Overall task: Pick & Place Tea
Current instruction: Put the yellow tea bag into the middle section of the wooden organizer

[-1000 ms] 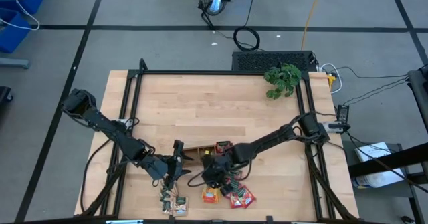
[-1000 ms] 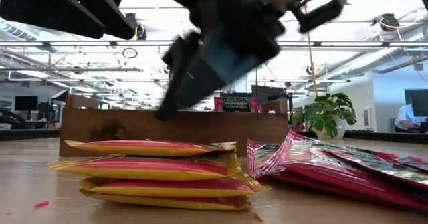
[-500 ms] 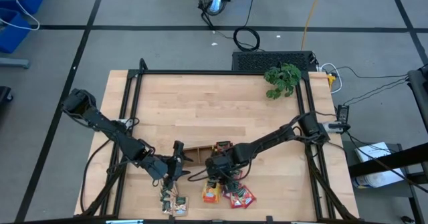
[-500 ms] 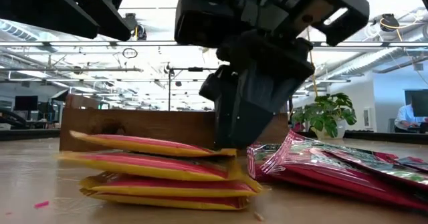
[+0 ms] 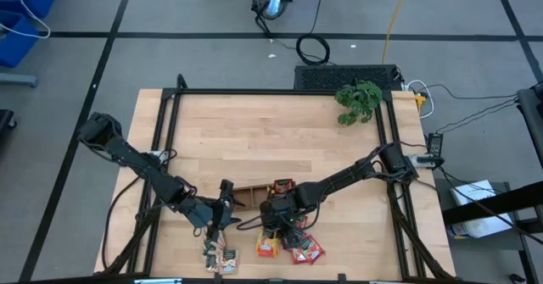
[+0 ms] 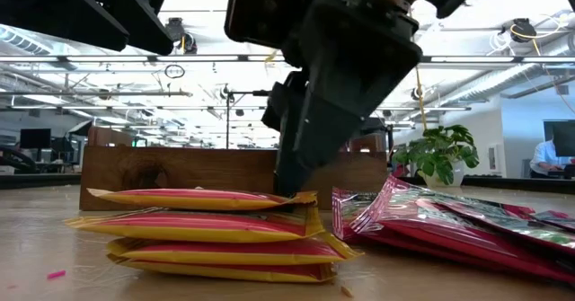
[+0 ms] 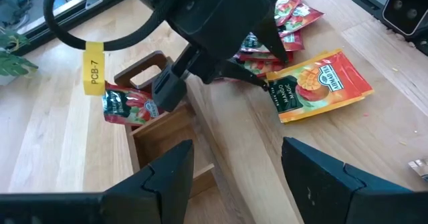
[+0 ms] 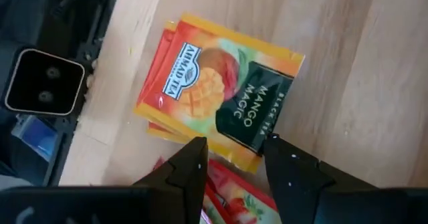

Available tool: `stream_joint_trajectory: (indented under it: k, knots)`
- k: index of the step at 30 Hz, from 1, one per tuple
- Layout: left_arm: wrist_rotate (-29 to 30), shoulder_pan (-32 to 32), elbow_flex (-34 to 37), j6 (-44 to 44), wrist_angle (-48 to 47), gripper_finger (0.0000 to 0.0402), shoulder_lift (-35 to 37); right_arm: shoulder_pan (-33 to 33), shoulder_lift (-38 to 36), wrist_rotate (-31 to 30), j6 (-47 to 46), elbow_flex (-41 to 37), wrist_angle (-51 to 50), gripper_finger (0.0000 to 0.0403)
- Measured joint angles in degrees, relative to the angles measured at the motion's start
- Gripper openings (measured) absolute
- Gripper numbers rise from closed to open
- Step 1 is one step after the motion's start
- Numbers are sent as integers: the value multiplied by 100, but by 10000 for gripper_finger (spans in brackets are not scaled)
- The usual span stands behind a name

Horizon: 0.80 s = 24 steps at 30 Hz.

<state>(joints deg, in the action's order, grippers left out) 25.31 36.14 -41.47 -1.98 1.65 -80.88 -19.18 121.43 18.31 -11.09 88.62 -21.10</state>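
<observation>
Since half a second ago the right gripper [image 6: 292, 189] has shifted its fingertip at the orange sachet stack [image 6: 211, 234], whose top packet, then pressed askew, now lies flat again.

From above, the right arm reaches in from the table's right side, and its gripper [image 5: 273, 230] hangs directly over the orange stack [image 5: 268, 248] near the front edge of the table [image 5: 254, 140]. The red sachets [image 5: 305, 250] lie just beside that stack, and the dark green sachets [image 5: 218, 257] sit further left, close to the left gripper [image 5: 222, 220], which waits beside the end of the brown tray [image 5: 246, 191].

At table height the dark finger ends right at the back edge of the top orange packet — touching or just clear, I cannot tell. The tray stands behind the stack, the plant [image 6: 437, 162] off to one side.

In the left wrist view that arm's own fingers [image 7: 167, 174] are spread wide around nothing. The tray's near compartment [image 7: 167, 140] appears empty, while one red sachet [image 7: 127, 107] stands in the compartment beyond it.

The right wrist view looks straight down on the mango packet [image 8: 221, 103], with both fingers [image 8: 190, 167] parted at its near edge and holding nothing. The coming grasp turns on this: the stack lies directly below the right gripper, the nearer arm by far, and the fingers sit at one edge rather than astride the packet.
</observation>
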Motion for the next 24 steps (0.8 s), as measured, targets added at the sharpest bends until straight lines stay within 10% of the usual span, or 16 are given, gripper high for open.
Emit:
stream_joint_trajectory:
  k: [24]
  knots:
    - [17,0,0,39,-7,227,0,-118,0,-320,-475,0,-154,135]
